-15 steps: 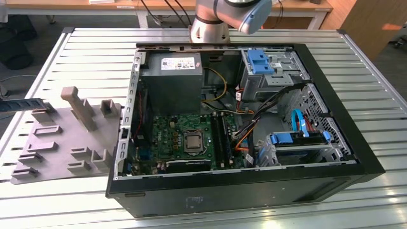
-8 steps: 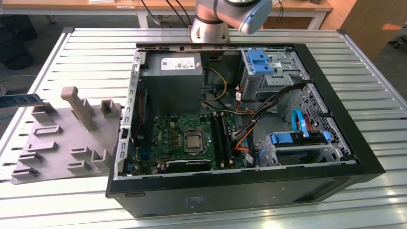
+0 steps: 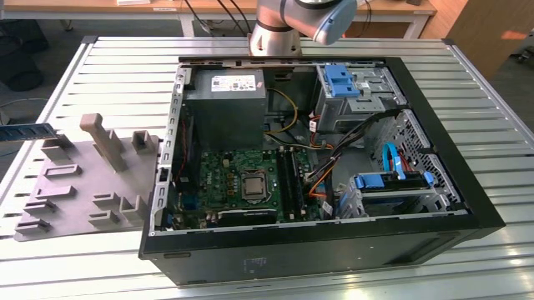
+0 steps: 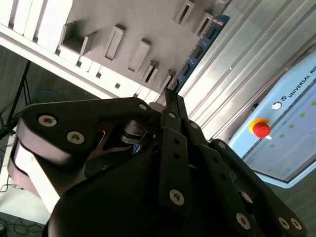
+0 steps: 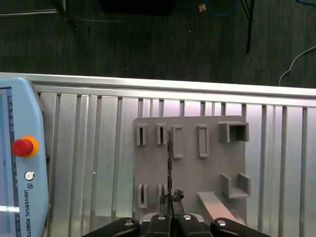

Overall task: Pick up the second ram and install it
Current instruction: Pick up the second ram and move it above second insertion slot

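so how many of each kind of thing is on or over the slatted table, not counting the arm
dark green-blue ram stick, held in the end effector: 1
grey plastic holder tray: 1
open black computer case: 1
light blue teach pendant with red button: 1
total: 4

The arm point(image 3: 276, 31) is a smooth silver-grey tube topped by a rounded blue-grey joint cap point(image 3: 334, 15). The gripper point(image 4: 170, 96) is matt black throughout, with flat linkage bars hinged on broad, rounded knuckles, each pinned with bright silver screw heads point(image 4: 177, 196). The same black links and pale screws show in the first wrist view.
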Motion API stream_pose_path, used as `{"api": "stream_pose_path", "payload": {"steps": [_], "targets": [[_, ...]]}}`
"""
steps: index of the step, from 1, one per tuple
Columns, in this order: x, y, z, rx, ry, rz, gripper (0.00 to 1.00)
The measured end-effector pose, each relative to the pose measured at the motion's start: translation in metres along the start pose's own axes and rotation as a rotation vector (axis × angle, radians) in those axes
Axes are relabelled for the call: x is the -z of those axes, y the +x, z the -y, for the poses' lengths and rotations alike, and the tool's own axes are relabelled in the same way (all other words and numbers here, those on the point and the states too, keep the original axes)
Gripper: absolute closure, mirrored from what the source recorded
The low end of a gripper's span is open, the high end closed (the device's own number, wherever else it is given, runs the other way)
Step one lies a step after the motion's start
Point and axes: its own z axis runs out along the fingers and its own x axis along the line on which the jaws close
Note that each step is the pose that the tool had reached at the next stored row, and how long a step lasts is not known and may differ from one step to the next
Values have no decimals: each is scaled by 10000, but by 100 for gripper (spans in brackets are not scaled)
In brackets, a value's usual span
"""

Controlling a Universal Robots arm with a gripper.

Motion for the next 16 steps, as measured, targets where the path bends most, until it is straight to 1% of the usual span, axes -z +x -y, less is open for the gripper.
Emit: {"api": "stream_pose_path", "payload": {"steps": [2,8,11,16], "targets": [[0,0,6,-70,0,1,89],[0,0,15,-77,1,2,89],[1,2,76,-77,1,2,89],[5,7,235,-78,-3,2,89]]}}
